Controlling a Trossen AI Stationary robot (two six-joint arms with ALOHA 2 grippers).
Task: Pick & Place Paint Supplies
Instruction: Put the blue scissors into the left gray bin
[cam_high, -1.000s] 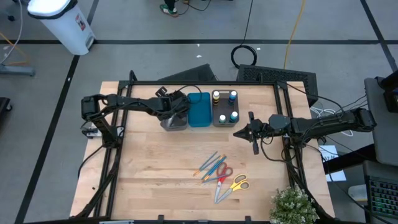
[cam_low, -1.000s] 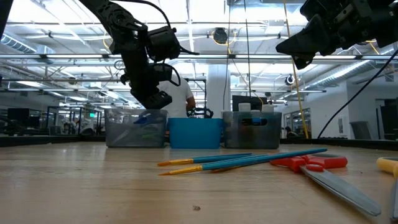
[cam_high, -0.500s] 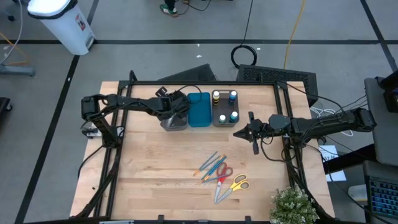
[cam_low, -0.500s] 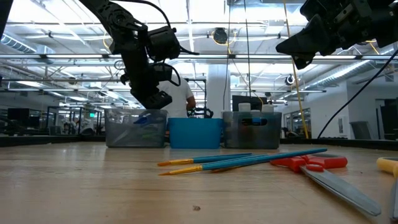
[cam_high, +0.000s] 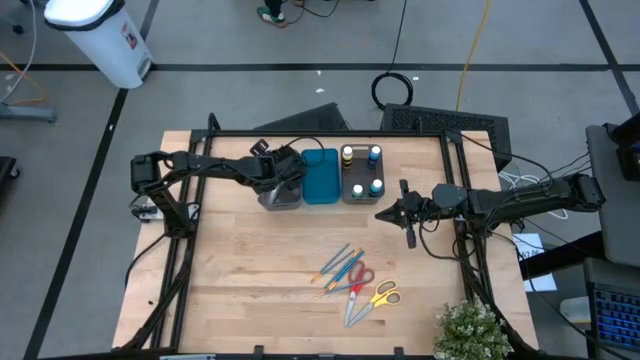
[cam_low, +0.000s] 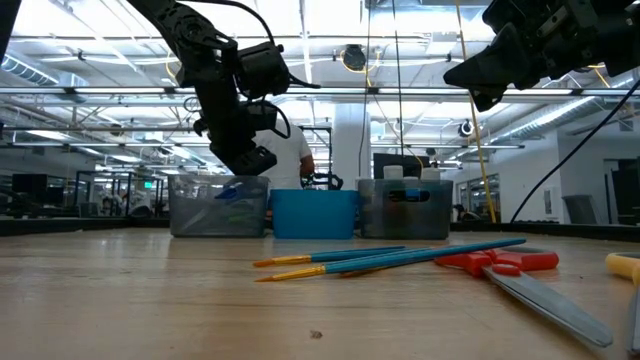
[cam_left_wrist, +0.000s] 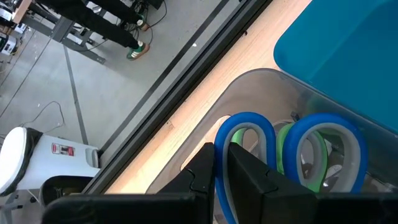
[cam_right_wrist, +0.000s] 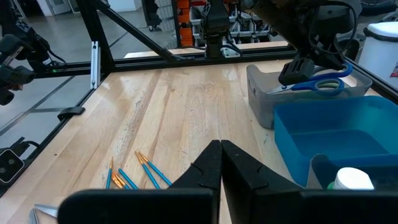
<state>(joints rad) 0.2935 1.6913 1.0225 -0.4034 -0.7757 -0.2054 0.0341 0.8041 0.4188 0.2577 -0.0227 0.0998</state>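
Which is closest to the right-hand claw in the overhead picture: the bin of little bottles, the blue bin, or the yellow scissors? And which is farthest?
From the right gripper:
1. Bin of bottles, just beside it, toward the table's back.
2. Blue bin, one bin further along the row.
3. Yellow scissors, farthest, near the table's front edge.

The left hand (cam_left_wrist: 221, 163) pinches the blue-handled scissors (cam_left_wrist: 244, 134) by a loop, over the grey tray (cam_high: 280, 196); green-handled scissors (cam_left_wrist: 287, 152) lie just beside them. Four bottles (cam_high: 360, 172) stand upright between the two hands. Thin brushes (cam_high: 340, 266), red-handled scissors (cam_high: 354, 283) and yellow-handled scissors (cam_high: 372, 299) lie flat on the counter (cam_high: 250, 270), well apart from both hands.
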